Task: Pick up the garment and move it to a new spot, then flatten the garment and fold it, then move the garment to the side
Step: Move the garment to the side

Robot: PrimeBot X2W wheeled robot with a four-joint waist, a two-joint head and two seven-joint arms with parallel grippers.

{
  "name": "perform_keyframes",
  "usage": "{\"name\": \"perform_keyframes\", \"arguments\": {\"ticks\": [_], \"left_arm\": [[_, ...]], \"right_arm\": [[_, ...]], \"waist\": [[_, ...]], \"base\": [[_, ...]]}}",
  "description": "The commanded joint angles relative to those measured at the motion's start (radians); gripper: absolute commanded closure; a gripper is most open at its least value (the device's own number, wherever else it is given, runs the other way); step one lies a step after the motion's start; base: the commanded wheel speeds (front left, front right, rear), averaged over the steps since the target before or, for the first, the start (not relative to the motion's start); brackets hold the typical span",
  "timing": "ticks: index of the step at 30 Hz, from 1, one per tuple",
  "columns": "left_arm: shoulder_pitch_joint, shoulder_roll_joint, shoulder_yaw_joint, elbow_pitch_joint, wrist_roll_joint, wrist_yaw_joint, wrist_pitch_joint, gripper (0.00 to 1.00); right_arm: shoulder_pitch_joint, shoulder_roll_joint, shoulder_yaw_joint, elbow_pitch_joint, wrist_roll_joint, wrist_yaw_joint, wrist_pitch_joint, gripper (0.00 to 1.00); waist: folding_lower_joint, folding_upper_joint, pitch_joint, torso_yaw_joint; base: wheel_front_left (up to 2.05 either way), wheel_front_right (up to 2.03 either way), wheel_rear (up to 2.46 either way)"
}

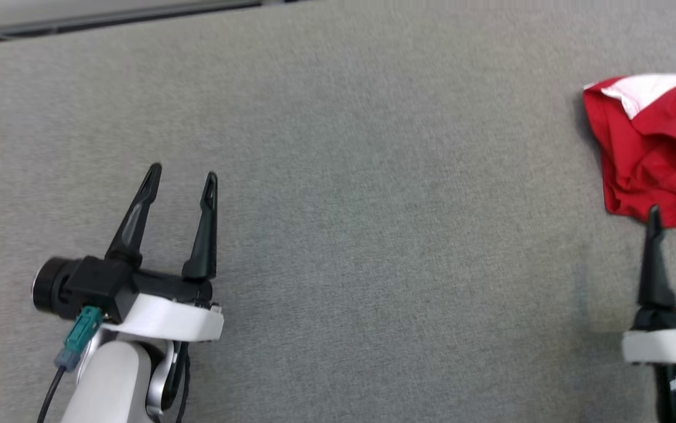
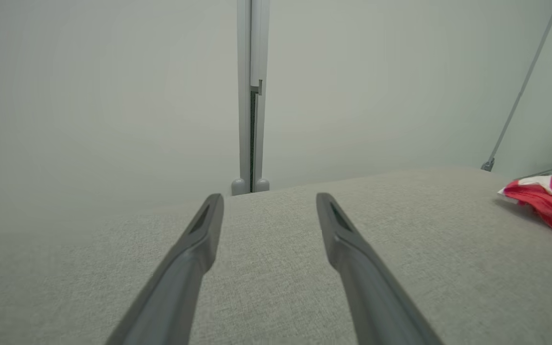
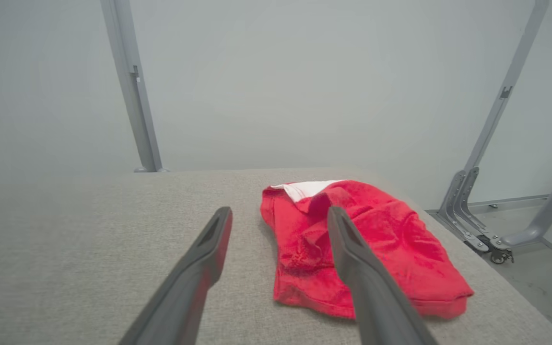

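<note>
Grey fabric tabletop (image 1: 343,235), pale wall behind. Red garment (image 3: 391,239) lies bunched at the tabletop's far right, close to the edge. Right gripper (image 3: 279,211) has its tips at the near hem, 2 fingers spread wide, nothing held. Left gripper (image 1: 183,171) is also wide open and empty, well apart from the cloth, so the right arm is nearer. Garment's long axis runs away from the right gripper, slanting left, with a white band at the far end. Head view crops the garment at its right border. Right wrist view gives the full outline plus the drop-off beside it.
</note>
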Motion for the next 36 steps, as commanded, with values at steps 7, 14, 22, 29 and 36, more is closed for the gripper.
{"name": "perform_keyframes", "arguments": {"ticks": [7,14,22,29,36], "left_arm": [[0.097,-0.005,0.027,0.029,-0.031,0.028,-0.006,0.0],[0.171,-0.004,0.034,0.057,-0.044,0.032,-0.007,0.0],[0.23,0.0,0.032,0.078,-0.057,0.03,-0.008,0.0],[0.269,0.013,0.022,0.098,-0.05,0.035,-0.004,0.0],[0.295,0.022,0.015,0.098,-0.052,0.046,0.008,0.0]], "right_arm": [[0.119,0.065,0.074,-0.139,-0.017,-0.002,0.043,0.0],[0.193,0.064,0.071,-0.188,-0.01,-0.002,0.094,0.0],[0.274,0.071,0.059,-0.233,-0.003,-0.002,0.137,0.0],[0.356,0.081,0.043,-0.277,-0.009,-0.001,0.186,0.0],[0.406,0.084,0.038,-0.323,-0.013,-0.001,0.219,0.0]], "waist": [[0.0,0.0,-0.153,0.119],[0.0,0.0,-0.241,0.19],[0.0,0.0,-0.312,0.215],[0.0,0.0,-0.376,0.219],[0.0,0.0,-0.399,0.221]], "base": [[0.0,0.0,0.0],[0.0,0.0,0.0],[0.0,0.0,0.0],[0.0,0.0,0.0],[0.0,0.0,0.0]]}}
